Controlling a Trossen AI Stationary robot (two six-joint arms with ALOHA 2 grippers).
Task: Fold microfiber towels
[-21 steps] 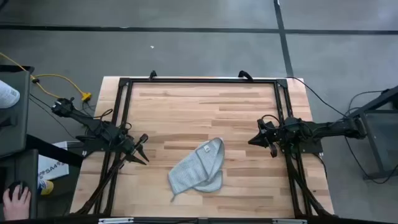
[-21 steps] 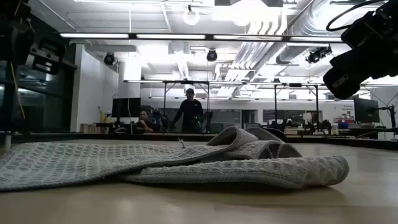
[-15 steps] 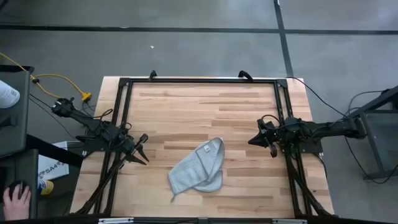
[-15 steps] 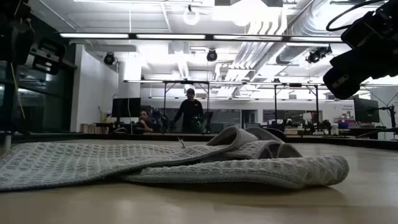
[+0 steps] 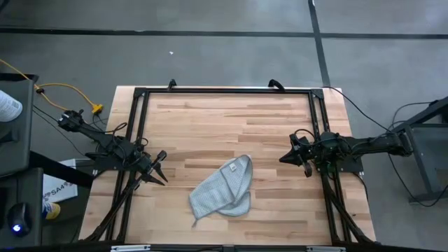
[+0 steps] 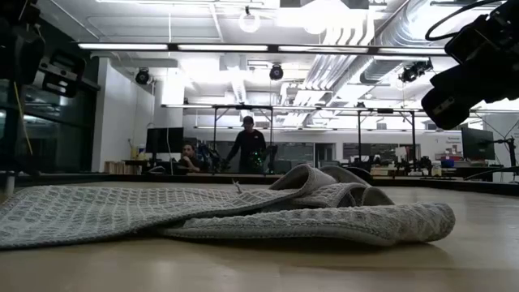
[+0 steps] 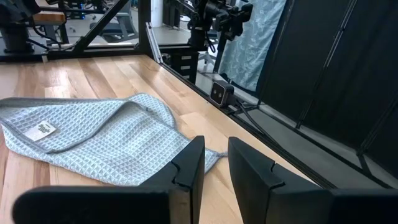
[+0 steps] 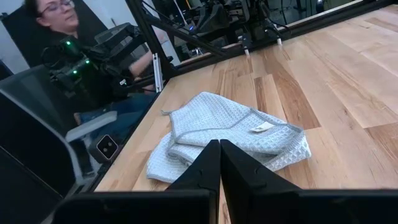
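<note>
Pretty clearly a robotics lab in some big open industrial-style space. The wooden worktop (image 5: pixel 231 119) sits inside a black metal frame (image 5: pixel 224 90) on a grey concrete floor (image 5: pixel 210 49), with a yellow cable (image 5: pixel 66 89) trailing off around 10 o'clock. Looking level across the worktop you get exposed ceiling ducts (image 6: pixel 422 32), long strip lights (image 6: pixel 203 47), rows of desks with monitors (image 6: pixel 162 139) and two people (image 6: pixel 247 146) working way in the back. Another person (image 8: pixel 87 62) sits at the rig's side by an office chair (image 8: pixel 37 118).
</note>
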